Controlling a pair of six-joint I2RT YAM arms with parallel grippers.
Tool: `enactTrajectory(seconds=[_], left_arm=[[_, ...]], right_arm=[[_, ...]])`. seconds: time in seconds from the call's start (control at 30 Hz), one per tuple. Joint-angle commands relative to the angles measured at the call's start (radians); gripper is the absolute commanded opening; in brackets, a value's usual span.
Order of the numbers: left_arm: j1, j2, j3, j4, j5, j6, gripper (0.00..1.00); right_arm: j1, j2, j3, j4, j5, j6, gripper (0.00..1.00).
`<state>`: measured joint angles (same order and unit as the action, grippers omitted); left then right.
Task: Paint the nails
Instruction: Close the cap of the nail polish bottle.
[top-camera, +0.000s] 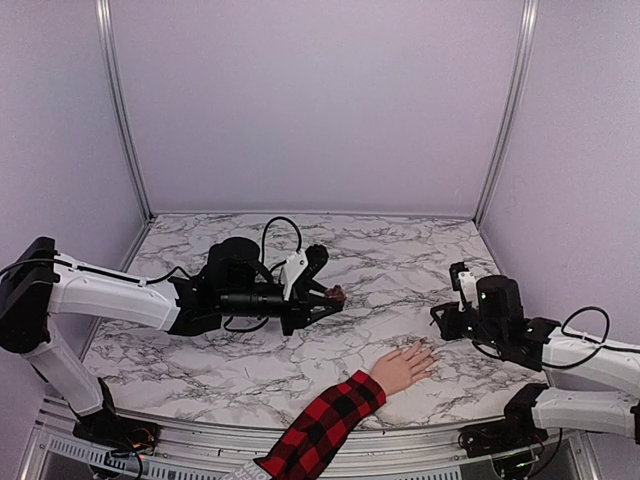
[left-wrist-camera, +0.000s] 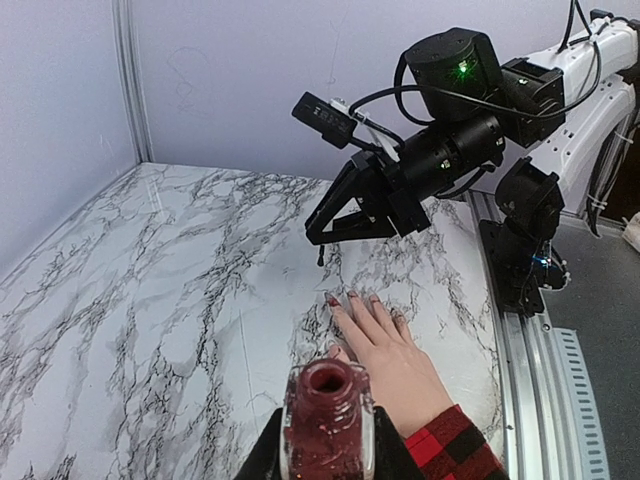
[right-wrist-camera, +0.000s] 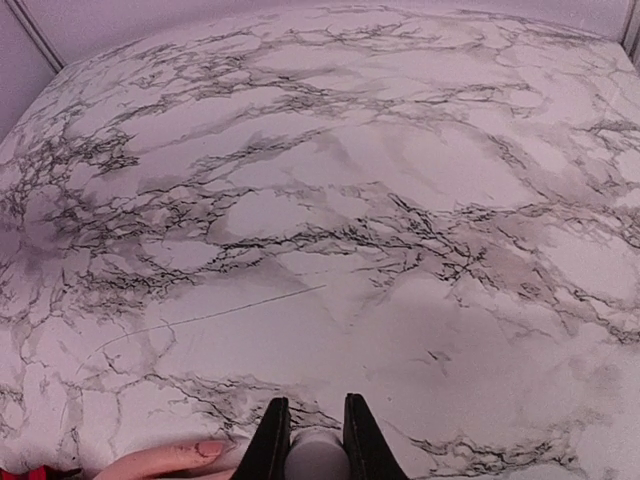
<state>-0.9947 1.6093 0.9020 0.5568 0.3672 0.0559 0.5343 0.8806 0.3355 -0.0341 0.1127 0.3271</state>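
Holding the cap, the right gripper hovers just beyond the nails of the hand, which lies at the table's near edge pointing toward it, while the left gripper, farther off, clamps the open bottle.

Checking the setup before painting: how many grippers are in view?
2. The left gripper, mid-table, is shut on the open polish bottle; the right gripper, by the hand, is shut on the brush cap.

No text, label, brand or number can be read in any view. Polish bottle, well apart from the hand: no legible print on it. White cap, near the hand's fingertips: plain, nothing legible.
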Motion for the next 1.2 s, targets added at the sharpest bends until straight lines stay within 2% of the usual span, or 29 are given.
enactTrajectory(seconds=[0.0, 0.43, 0.83, 1.17], left_arm=[[0.004, -0.054, -0.034, 0.075, 0.029, 0.009, 0.00], [-0.012, -0.154, -0.147, 0.161, 0.088, -0.001, 0.00], [-0.063, -0.161, -0.152, 0.183, 0.145, -0.010, 0.00], [-0.085, -0.133, -0.132, 0.192, 0.157, -0.012, 0.00]], right_arm=[[-0.005, -0.035, 0.098, 0.010, -0.115, -0.088, 0.00], [0.028, -0.053, 0.352, 0.005, -0.524, -0.216, 0.00], [0.279, 0.117, 0.632, -0.116, -0.623, -0.325, 0.00], [0.431, 0.241, 0.757, -0.227, -0.644, -0.430, 0.00]])
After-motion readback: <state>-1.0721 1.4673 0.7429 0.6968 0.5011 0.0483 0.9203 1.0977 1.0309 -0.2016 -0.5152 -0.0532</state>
